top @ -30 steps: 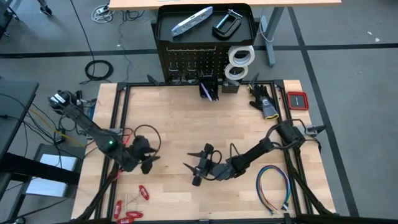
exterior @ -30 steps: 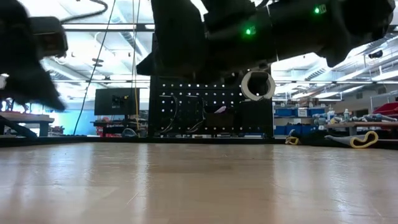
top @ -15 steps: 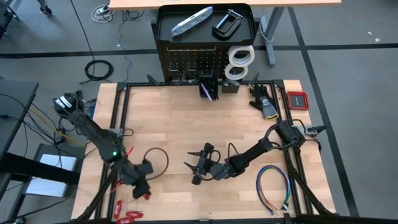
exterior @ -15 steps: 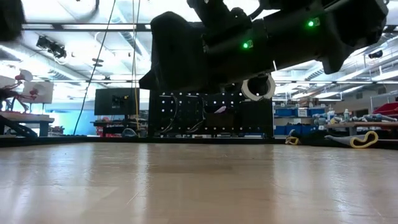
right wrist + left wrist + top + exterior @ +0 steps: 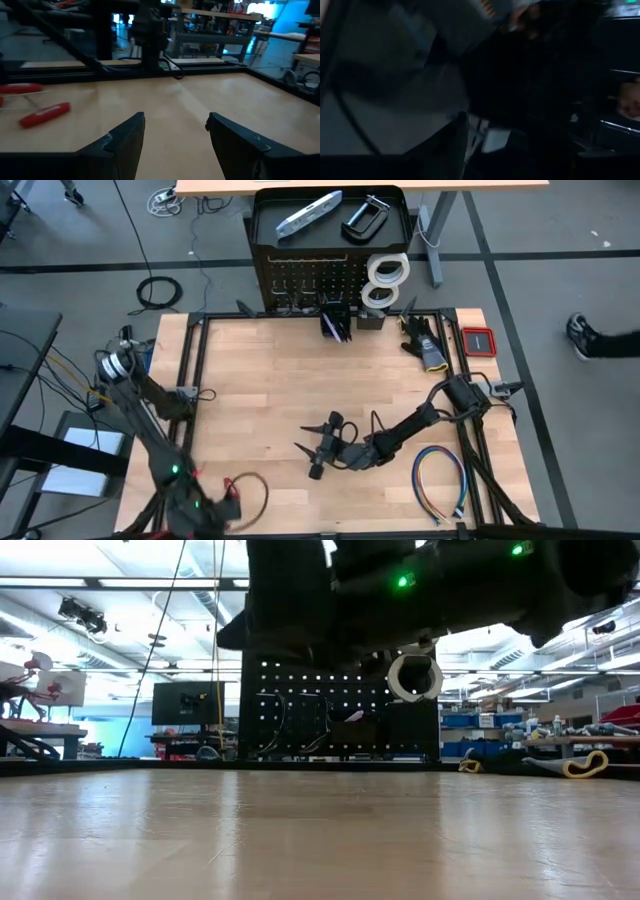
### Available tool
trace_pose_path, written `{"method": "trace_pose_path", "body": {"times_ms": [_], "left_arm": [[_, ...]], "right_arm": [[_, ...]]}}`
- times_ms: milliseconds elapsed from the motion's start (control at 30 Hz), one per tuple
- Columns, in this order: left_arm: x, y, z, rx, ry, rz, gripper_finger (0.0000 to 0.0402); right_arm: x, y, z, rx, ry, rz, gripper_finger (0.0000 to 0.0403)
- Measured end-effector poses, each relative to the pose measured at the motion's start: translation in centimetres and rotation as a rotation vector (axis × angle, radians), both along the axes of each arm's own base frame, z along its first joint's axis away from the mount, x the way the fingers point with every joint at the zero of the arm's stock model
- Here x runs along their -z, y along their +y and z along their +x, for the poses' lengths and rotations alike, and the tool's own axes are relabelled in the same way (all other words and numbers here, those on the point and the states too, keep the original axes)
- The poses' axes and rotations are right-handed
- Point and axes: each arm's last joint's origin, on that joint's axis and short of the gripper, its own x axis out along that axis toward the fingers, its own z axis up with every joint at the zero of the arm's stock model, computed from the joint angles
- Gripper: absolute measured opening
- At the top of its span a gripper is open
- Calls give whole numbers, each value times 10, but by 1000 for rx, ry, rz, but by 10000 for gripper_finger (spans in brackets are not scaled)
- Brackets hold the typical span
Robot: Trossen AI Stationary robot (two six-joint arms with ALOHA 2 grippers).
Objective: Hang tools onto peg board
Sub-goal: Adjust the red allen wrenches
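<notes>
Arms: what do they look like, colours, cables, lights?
Both arms are dark, jointed links. The right arm carries looping black cable and a black two-finger gripper; its fingers are dark angular wedges. The left arm has a pale round base joint and a green light; its gripper is black too.

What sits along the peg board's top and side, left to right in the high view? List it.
silver bar-shaped tool → black C-clamp → white tape rolls, all on the peg board.
</notes>
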Motion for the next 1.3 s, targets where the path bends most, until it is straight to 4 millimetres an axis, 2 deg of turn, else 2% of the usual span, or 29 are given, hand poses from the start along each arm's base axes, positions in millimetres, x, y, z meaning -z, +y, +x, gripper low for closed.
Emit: {"method": "trace_pose_path", "body": {"times_ms": [167,267,533,667,833,1033,1300], "left_arm": [[37,-29,-5,36,243,-15,198],[56,-41,-8,77,382,-37,198],[89,-53,-7,173,582,-36,198],[97,-49,-4,267,676,-39,198],[115,-30,4,222,790,11,198],[132,-15,-3,170,889,90,198],[144,0,-11,132,925,233,198]], "right_arm": [[-1,0,0,-1,-15,7,229],[-3,-6,3,16,-27,13,229],[-3,-32,12,81,-31,20,229],[-2,-37,13,90,-49,64,229],[-3,-36,14,75,-53,72,229],[-3,-41,15,86,-54,72,229],[-3,-51,18,107,-60,75,229]]}}
